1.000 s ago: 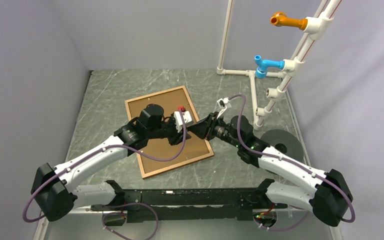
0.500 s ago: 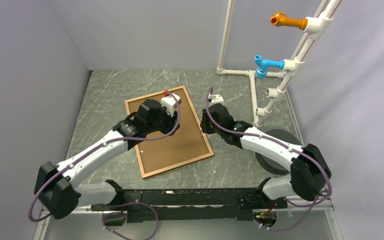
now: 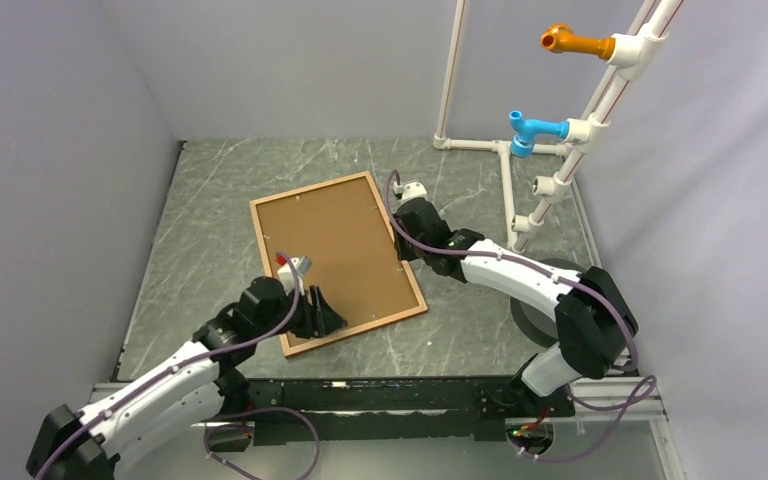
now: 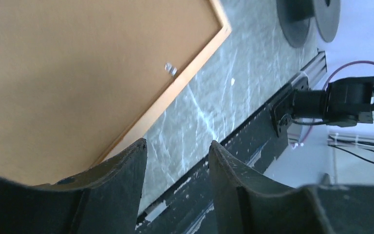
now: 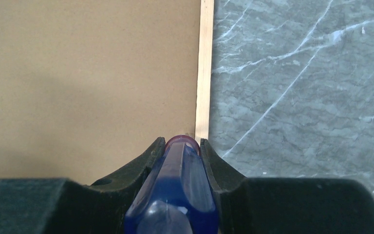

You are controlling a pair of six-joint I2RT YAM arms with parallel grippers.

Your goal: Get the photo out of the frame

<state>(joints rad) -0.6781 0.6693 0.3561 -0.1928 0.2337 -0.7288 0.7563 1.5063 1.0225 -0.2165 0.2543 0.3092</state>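
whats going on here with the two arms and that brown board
A frame lies on the table with its backing board up and in place. The right gripper holds a blue tool with its tip at the frame's right edge. The left gripper is open and empty by the frame's near corner.

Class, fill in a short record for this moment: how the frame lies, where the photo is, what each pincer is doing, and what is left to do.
frame: flat on the table, face down
photo: in the frame, only its brown backing showing
left pincer: open, empty, by the frame's near edge
right pincer: shut on a blue tool, tip at the frame's right-hand edge
left to do: photo not yet out
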